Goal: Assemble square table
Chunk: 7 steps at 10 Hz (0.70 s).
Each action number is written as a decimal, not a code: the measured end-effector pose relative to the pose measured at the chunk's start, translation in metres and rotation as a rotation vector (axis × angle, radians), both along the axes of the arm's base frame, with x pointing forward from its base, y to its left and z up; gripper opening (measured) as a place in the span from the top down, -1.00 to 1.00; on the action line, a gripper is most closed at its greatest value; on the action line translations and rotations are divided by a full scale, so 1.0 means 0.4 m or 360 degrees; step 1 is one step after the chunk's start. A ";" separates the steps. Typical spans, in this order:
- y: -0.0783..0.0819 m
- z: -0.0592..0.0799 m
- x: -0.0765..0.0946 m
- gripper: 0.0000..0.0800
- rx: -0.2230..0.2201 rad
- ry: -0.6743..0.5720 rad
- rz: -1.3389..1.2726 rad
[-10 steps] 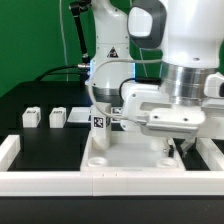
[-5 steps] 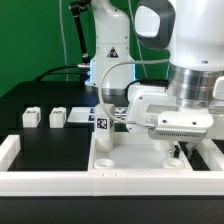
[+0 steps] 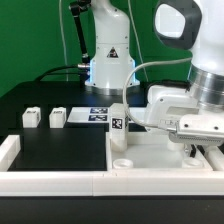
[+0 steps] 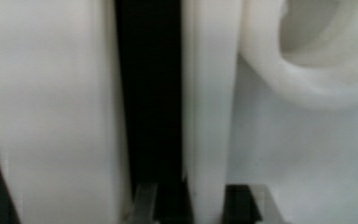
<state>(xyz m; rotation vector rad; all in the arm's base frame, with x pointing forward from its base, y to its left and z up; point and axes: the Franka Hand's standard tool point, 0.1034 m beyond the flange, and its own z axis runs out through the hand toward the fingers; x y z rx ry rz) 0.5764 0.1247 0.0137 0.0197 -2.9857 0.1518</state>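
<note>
Black-and-white tag on upright leg (image 3: 118, 122), pattern too small to read; similar tags on marker board (image 3: 100, 114), at 11 o'clock from it. Square panel (image 3: 150, 160) on black table (image 3: 50, 150), leg seated at its 10 o'clock corner. Loose leg (image 3: 32, 117) and second loose leg (image 3: 58, 117) at 9 o'clock. Green backdrop (image 3: 30, 40). Gripper (image 3: 198, 152) closed, low over panel's 3 o'clock side; anything held indiscernible.

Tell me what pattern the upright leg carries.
A black-and-white tag on the white upright leg, clearest in the exterior view.
</note>
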 end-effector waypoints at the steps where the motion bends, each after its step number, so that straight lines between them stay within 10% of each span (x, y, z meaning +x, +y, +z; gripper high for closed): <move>1: -0.004 0.000 0.001 0.84 0.0000 0.0000 -0.0005; 2: -0.010 -0.001 0.002 0.84 0.0000 -0.0002 -0.0013; 4: -0.035 -0.002 0.002 0.07 -0.0026 0.0007 -0.0022; 7: -0.071 0.000 0.006 -0.43 -0.0059 0.0010 -0.0037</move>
